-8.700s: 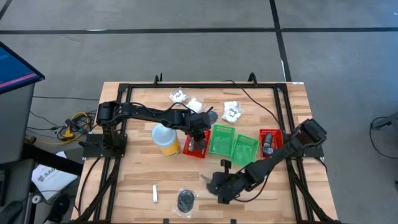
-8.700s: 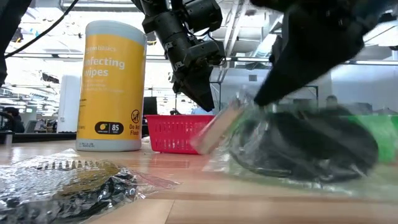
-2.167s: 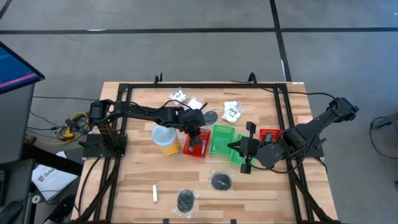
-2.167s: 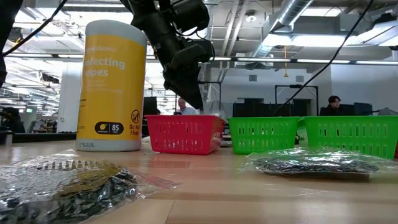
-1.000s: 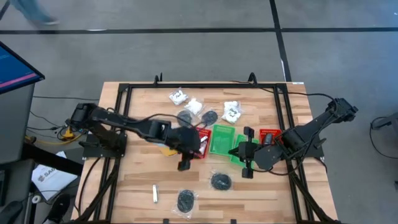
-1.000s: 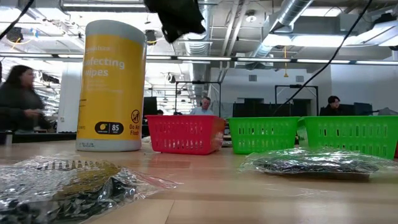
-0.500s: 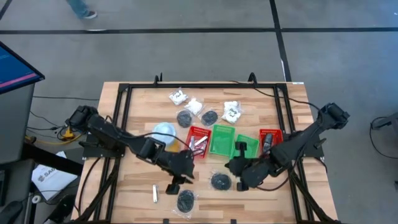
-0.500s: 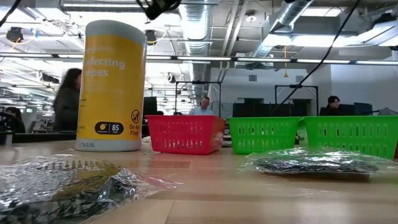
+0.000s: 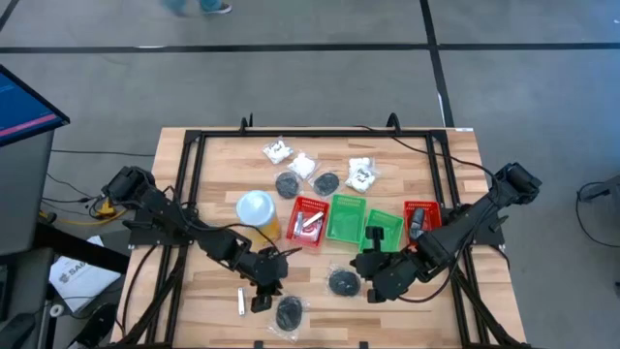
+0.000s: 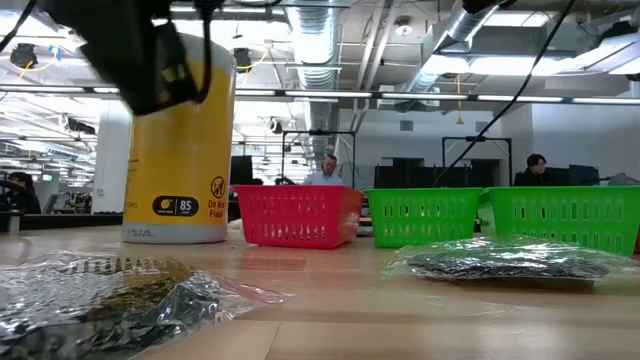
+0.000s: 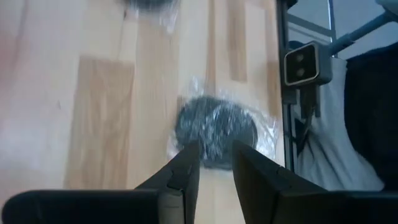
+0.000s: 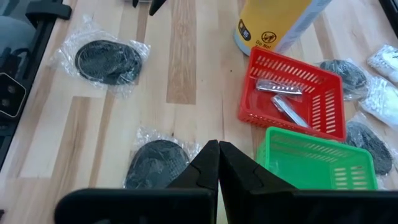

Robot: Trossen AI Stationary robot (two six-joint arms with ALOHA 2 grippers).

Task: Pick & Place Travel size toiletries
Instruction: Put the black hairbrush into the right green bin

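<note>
Pale wooden surface on grey floor, four dark discs, three white packets, left hand slightly parted above a disc, right hand closed, empty.

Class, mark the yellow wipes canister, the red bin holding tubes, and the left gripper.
Yellow wipes canister (image 10: 180, 190), low view, its label.
Red bin (image 12: 323, 78), right wrist view, its rim.
Left gripper (image 11: 214, 163), left wrist view, between fingertips.

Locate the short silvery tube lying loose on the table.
In the high view the tube lies near the table's front edge on the left side, just left of the left gripper and the bagged dark disc.
</note>
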